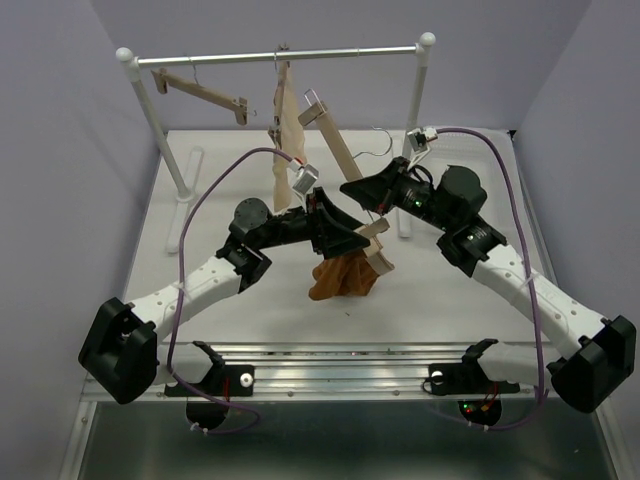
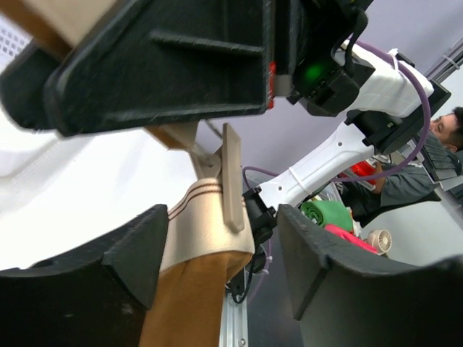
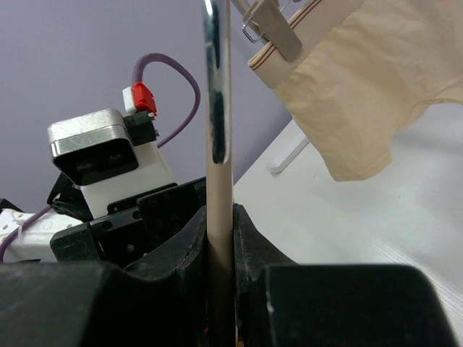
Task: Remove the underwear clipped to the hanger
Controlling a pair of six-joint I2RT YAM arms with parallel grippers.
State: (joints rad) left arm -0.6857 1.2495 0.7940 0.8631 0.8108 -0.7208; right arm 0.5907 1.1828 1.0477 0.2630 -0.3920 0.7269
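Note:
The hanger [image 1: 335,150] is off the rail, tilted steeply, its upper clip at the top and its lower end well above the table. My right gripper [image 1: 362,195] is shut on its wooden bar, seen edge-on in the right wrist view [image 3: 218,144] between the right gripper's [image 3: 219,224] jaws. The rust-brown underwear [image 1: 340,278] hangs from the lower clip above the table. My left gripper [image 1: 335,232] is open; in the left wrist view it [image 2: 217,238] straddles the striped waistband and orange fabric [image 2: 188,303], just below the clip [image 2: 233,181].
A rack rail [image 1: 280,55] crosses the back on white posts [image 1: 415,120]. Another wooden hanger [image 1: 200,92] and a pale cream underwear [image 1: 288,115] hang from it; the cream one also shows in the right wrist view [image 3: 354,87]. A metal rail [image 1: 330,360] runs along the near edge.

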